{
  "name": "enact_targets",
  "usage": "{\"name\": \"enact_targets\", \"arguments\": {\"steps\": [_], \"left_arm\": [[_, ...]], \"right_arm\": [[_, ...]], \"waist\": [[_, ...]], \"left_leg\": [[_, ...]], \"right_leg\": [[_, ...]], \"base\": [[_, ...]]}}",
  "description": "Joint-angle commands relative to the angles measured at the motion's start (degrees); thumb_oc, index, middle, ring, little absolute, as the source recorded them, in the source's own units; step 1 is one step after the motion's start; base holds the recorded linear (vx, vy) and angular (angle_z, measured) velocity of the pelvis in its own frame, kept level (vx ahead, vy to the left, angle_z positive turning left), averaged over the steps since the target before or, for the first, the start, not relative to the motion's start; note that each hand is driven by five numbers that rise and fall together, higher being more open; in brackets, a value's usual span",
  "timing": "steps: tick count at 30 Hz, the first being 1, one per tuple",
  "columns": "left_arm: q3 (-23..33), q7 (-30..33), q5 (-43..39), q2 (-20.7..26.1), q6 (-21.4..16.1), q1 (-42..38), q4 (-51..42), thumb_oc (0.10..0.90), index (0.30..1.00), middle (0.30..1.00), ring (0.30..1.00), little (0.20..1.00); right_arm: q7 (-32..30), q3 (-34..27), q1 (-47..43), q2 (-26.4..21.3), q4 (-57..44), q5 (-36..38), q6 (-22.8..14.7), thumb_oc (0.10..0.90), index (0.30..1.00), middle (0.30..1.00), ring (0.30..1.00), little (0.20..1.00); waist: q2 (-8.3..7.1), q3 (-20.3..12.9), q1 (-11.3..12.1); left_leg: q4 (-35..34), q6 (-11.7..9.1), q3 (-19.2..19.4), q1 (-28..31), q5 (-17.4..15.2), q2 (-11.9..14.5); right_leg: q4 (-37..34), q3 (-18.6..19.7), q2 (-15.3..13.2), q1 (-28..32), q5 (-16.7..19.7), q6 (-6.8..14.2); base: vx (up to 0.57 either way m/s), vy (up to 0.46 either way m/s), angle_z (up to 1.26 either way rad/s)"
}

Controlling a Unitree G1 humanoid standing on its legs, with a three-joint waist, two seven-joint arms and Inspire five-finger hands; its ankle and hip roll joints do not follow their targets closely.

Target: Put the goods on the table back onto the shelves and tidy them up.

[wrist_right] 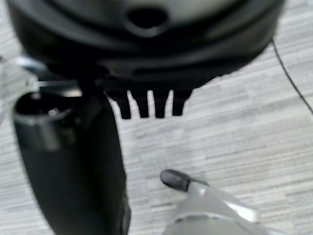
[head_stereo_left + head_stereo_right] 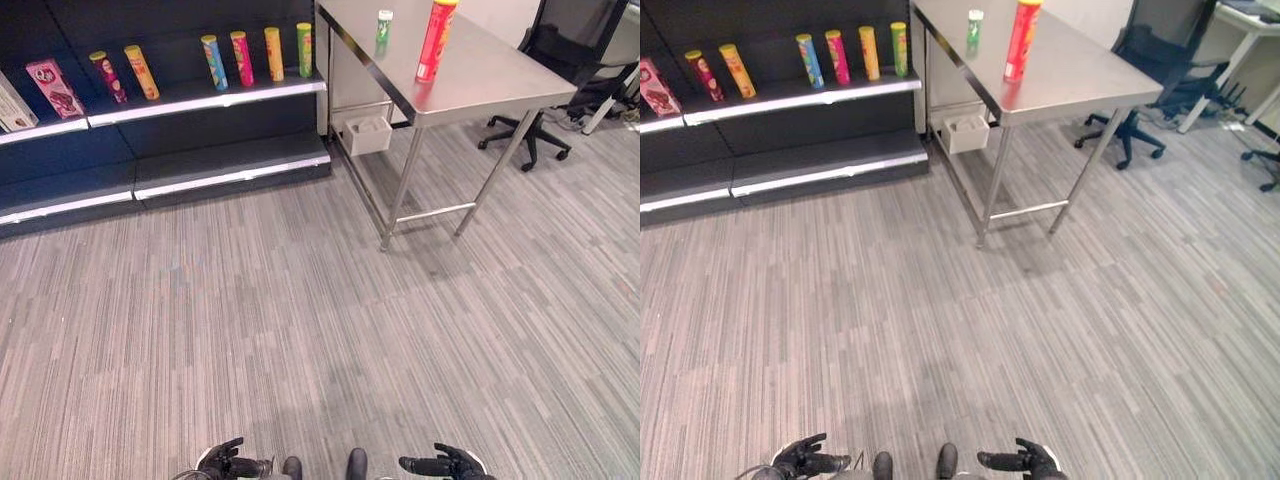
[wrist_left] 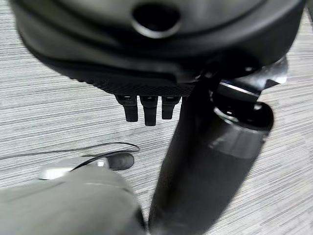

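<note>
At the upper left of the left eye view stands a dark blue shelf unit with pale front edges (image 2: 205,102). On it, from left to right, are a pink box (image 2: 55,88), then a row of tall tubes: a dark red tube (image 2: 108,77), an orange tube (image 2: 141,72), a blue tube (image 2: 214,62), a pink tube (image 2: 242,58), a yellow tube (image 2: 274,53) and a green tube (image 2: 304,49). They stand upright with gaps between them.

Further right, at the top, is a shiny metal table with thin legs (image 2: 490,95). On it stand the goods to put back: a small green bottle with a white cap (image 2: 384,26) and, near it, a tall red and yellow tube (image 2: 435,40). A black office chair on wheels (image 2: 545,60) sits at the upper right, behind the table.

At the bottom edge, the left hand (image 2: 222,461) and the right hand (image 2: 445,465) hang low over the grey striped floor. Both are empty, with fingers loose and spread.

The robot is well away from the table, so the step now looks like walking up to it. It should stop facing the table edge, near the tall tube, and not bump the legs. Take the tube around its middle so it does not tip.
</note>
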Motion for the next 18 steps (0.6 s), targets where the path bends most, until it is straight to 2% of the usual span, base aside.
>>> {"name": "enact_targets", "arguments": {"steps": [1,3,5,6,8,9,11,13,14,15,16,18], "left_arm": [[-1.79,0.58,-1.97,1.9,-1.89,-2.32,-0.89,0.8,0.9,0.9,0.9,0.9],[-2.16,0.93,-2.1,1.67,-1.99,-2.69,-1.09,0.8,0.9,0.9,0.9,0.9],[-2.28,0.82,-2.22,1.35,-2.06,-2.87,-1.05,0.8,0.9,0.9,0.9,0.9],[-2.41,0.7,-2.1,1.12,-2.01,-2.82,-0.8,0.8,0.9,0.9,0.9,0.9],[-2.84,0.48,-1.66,0.73,-2.09,-2.51,-0.37,0.8,0.9,0.9,0.9,0.9],[-2.49,0.53,-1.37,0.83,-2.12,-2.32,0.5,0.8,0.9,0.9,0.9,0.9],[-1.99,0.45,-1.31,0.97,-2.16,-1.91,1.22,0.8,0.9,0.9,0.9,0.9],[-0.98,0.34,-0.98,0.97,-2.33,-0.61,1.62,0.8,0.9,0.9,0.9,0.9],[-0.53,0.36,-0.92,1.23,-2.34,-0.35,1.66,0.8,0.9,0.9,0.9,0.9],[0.31,0.37,-0.47,1.62,-2.33,0.15,2.13,0.8,0.9,0.9,0.9,0.9],[0.31,0.36,-0.47,1.65,-2.33,0.16,2.13,0.8,0.9,0.9,0.9,0.9],[0.68,0.42,-0.23,2.29,-2.13,0.05,1.97,0.8,0.9,0.9,0.9,0.9]], "right_arm": [[-0.69,1.49,-0.63,-3.95,-2.39,1.37,-1.65,0.8,0.9,0.9,0.9,0.9],[-1.03,1.32,-1.0,-4.37,-2.92,1.93,-1.66,0.8,0.9,0.9,0.9,0.9],[-1.07,1.37,-1.13,-4.44,-2.92,2.19,-1.51,0.8,0.9,0.9,0.9,0.9],[-1.06,1.36,-1.18,-4.36,-2.79,2.18,-1.49,0.8,0.9,0.9,0.9,0.9],[-1.25,1.81,-1.41,-4.39,-2.83,1.82,-1.61,0.8,0.9,0.9,0.9,0.9],[-1.82,1.79,-2.54,-4.67,-1.82,1.69,-1.74,0.8,0.9,0.9,0.9,0.9],[-1.48,2.05,-2.59,-4.35,-1.71,1.35,-1.71,0.8,0.9,0.9,0.9,0.9],[-1.1,1.68,-1.75,-3.78,-2.68,0.9,-1.69,0.8,0.9,0.9,0.9,0.9],[-0.98,1.61,-1.52,-3.55,-2.96,0.6,-1.68,0.8,0.9,0.9,0.9,0.9],[-0.29,1.44,-1.21,-2.98,-2.59,-0.34,-1.38,0.8,0.9,0.9,0.9,0.9],[-0.29,1.44,-1.2,-2.96,-2.59,-0.34,-1.38,0.8,0.9,0.9,0.9,0.9],[0.16,1.17,-1.25,-2.8,-2.51,-0.68,-1.3,0.8,0.9,0.9,0.9,0.9]], "waist": [[-1.02,1.96,0.05],[-1.34,2.7,-0.13],[-1.54,2.19,0.62],[-1.59,1.87,1.05],[-0.55,0.97,2.3],[-0.57,0.36,4.63],[-0.57,-0.83,4.89],[-0.3,-2.61,5.49],[-0.82,-3.23,5.68],[-2.13,-4.9,6.14],[-2.23,-4.87,6.18],[-2.73,-5.35,6.43]], "left_leg": [[11.66,-0.36,-4.94,-5.92,4.36,3.1],[15.65,0.62,-4.5,-10.1,4.33,1.85],[10.14,1.14,-3.16,-13.03,2.0,0.49],[6.11,0.9,-2.21,-13.67,2.8,0.95],[-5.42,-0.13,-0.58,-15.73,8.11,2.75],[-16.21,-1.79,0.41,-19.45,12.07,3.32],[-17.67,-1.69,0.63,-18.27,11.55,3.15],[-17.38,-1.5,0.76,-16.09,15.16,2.9],[-17.23,-1.15,1.12,-15.23,15.15,2.54],[-16.74,0.15,2.13,-13.52,13.92,1.24],[-16.74,0.18,2.22,-13.46,13.88,1.17],[-16.55,1.75,3.15,-11.28,12.01,0.17]], "right_leg": [[1.84,0.29,-2.05,4.67,-5.53,4.99],[2.43,-0.01,-1.89,4.6,-6.64,4.44],[1.71,0.42,-2.01,5.52,-7.65,5.1],[1.12,0.6,-1.96,6.26,-7.92,5.47],[0.75,1.01,-1.02,7.77,-9.5,6.12],[0.75,3.26,-1.03,11.0,-12.27,6.83],[0.75,4.14,-1.01,11.37,-12.5,7.19],[0.75,5.36,-1.91,12.93,-13.49,8.13],[0.75,5.65,-3.05,13.4,-13.65,8.67],[2.35,5.77,-6.17,13.86,-12.15,10.66],[2.35,5.79,-6.29,13.9,-12.2,10.7],[9.96,6.15,-8.72,11.36,-9.41,12.47]], "base": [[0.01,-0.066,0.22],[0.07,-0.062,0.08],[0.22,0.024,0.1],[0.31,0.076,-0.13],[0.46,0.165,-0.12],[0.49,0.185,0.16],[0.41,0.189,-0.13],[0.43,0.269,-1.03],[0.54,0.369,-1.01],[0.42,0.277,-0.82],[0.4,0.268,-0.59],[0.24,0.218,-0.33]]}}
